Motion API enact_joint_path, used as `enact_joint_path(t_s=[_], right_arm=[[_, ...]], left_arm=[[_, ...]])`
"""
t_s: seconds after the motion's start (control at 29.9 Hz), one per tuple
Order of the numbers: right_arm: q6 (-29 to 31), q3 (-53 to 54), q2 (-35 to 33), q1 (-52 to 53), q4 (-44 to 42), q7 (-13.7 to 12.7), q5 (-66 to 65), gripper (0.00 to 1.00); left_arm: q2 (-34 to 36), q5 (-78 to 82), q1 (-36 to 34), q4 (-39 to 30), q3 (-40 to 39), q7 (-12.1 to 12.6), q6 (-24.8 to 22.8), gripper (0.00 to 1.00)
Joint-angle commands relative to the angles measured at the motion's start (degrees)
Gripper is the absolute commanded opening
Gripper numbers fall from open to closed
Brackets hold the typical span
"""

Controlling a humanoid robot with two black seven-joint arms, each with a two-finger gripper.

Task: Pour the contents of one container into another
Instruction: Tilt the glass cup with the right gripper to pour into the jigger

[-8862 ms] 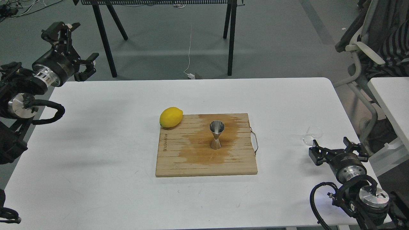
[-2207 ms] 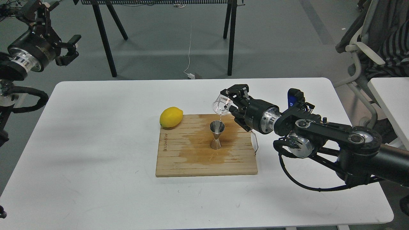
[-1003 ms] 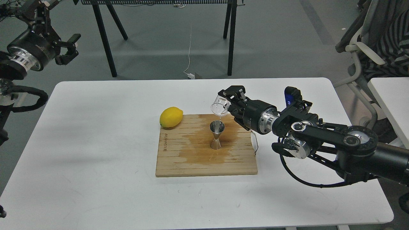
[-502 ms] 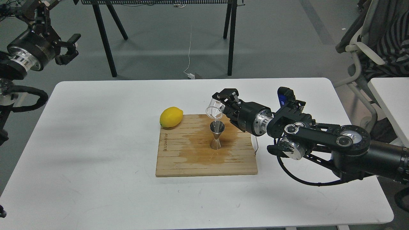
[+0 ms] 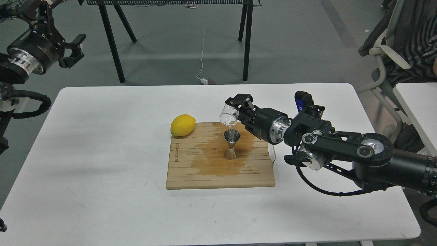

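Two black robot arms are showing over a white worktop (image 5: 102, 164). Going from left to right: the left pincer (image 5: 70, 48) is hanging in the air off the worktop's far left corner, its fingers spread apart and holding nothing. A yellow lemon (image 5: 183, 125) is resting on the far left corner of a wooden cutting board (image 5: 191, 171), which is carrying a broad wet stain around its middle. A steel jigger (image 5: 231, 144) is standing upright on that stain. Just above it, the right pincer (image 5: 236, 108) is clamping a clear glass cup (image 5: 228, 115), tipped over with its lip pointing down at the jigger's open top.

Pouring looks well under way; a thin stream may be falling, though it is too faint to be sure. Levelling the cup and setting it down would be what is left.

Compared with half a second ago, the cup is sitting slightly further left and tipped a little more steeply, while the jigger, lemon and board are keeping their places.
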Motion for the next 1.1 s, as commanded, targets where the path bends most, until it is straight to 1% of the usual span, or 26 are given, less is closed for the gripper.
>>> enact_joint_path(t_s=[0.0, 1.07], right_arm=[[0.07, -0.01, -0.13, 0.01, 0.02, 0.0, -0.31, 0.13], [0.25, -1.51, -1.19, 0.89, 0.73, 0.17, -2.6, 0.14]], left_arm=[[0.0, 0.0, -0.06, 0.0, 0.01, 0.0, 0.0, 1.0], [0.62, 0.0, -0.59, 0.0, 0.19, 0.09, 0.0, 1.0]])
